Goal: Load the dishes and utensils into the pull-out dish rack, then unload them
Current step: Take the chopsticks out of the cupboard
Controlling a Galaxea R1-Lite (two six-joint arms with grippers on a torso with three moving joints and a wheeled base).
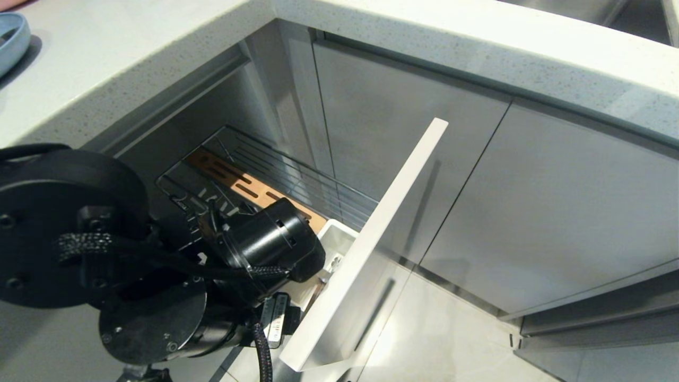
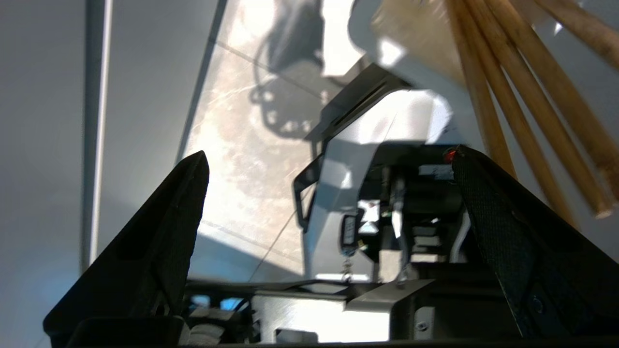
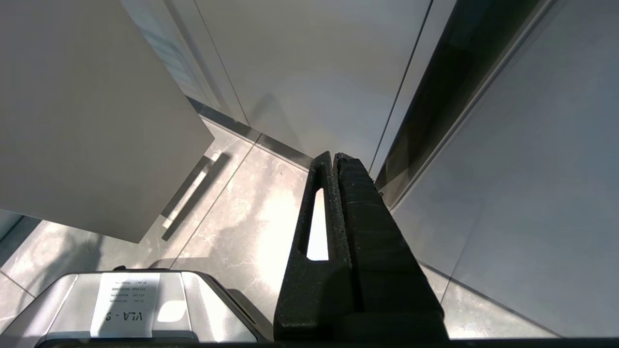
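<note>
The pull-out dish rack (image 1: 313, 183) stands pulled out from under the counter. Its chrome wires, slotted wooden strip (image 1: 236, 183) and tall pale front panel (image 1: 382, 228) show in the head view. A white utensil cup (image 1: 339, 236) sits just behind the panel, with a silver cutlery end (image 1: 334, 262) showing in it. My left arm (image 1: 260, 244) reaches down over the cup and hides its own fingers there. In the left wrist view my left gripper (image 2: 329, 152) is open and empty, with light-wood chopsticks (image 2: 517, 96) close beside one finger (image 2: 488, 203). A light-blue plate (image 1: 10, 37) lies on the counter's far left. My right gripper (image 3: 334, 157) hangs shut.
The pale speckled counter (image 1: 477, 48) wraps around the corner above grey cabinet doors (image 1: 557, 212). The rack's panel juts out over the tiled floor (image 1: 440, 339). My base (image 3: 125, 304) shows below the right gripper.
</note>
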